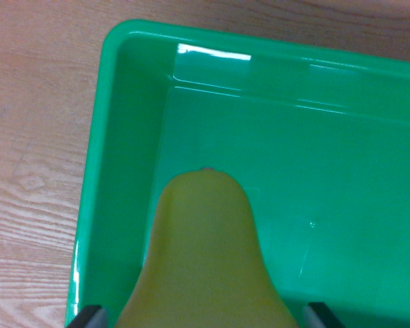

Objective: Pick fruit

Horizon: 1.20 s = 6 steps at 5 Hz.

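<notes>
A yellow pear (203,256) is occupying the lower centre of the wrist view, its narrow stem end pointing toward the far side. Two grey fingertips (89,317) of the gripper (203,318) are showing at the bottom edge, one flanking each side of the pear's wide base. A green plastic bin (116,89) is lying beneath, its glossy floor reflecting light. The bin is resting on a wood-grain table (34,137), which is showing at the view's left.
</notes>
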Each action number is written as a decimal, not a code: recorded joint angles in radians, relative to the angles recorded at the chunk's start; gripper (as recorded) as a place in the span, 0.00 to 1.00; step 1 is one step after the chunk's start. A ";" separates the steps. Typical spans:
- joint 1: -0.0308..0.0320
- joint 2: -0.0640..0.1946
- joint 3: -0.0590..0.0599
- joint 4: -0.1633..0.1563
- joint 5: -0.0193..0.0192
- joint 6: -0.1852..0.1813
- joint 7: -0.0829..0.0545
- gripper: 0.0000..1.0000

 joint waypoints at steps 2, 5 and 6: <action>-0.0005 -0.010 0.000 0.016 0.0007 0.026 0.000 1.00; -0.0011 -0.024 0.000 0.039 0.0016 0.063 0.001 1.00; -0.0011 -0.024 0.000 0.039 0.0016 0.063 0.001 1.00</action>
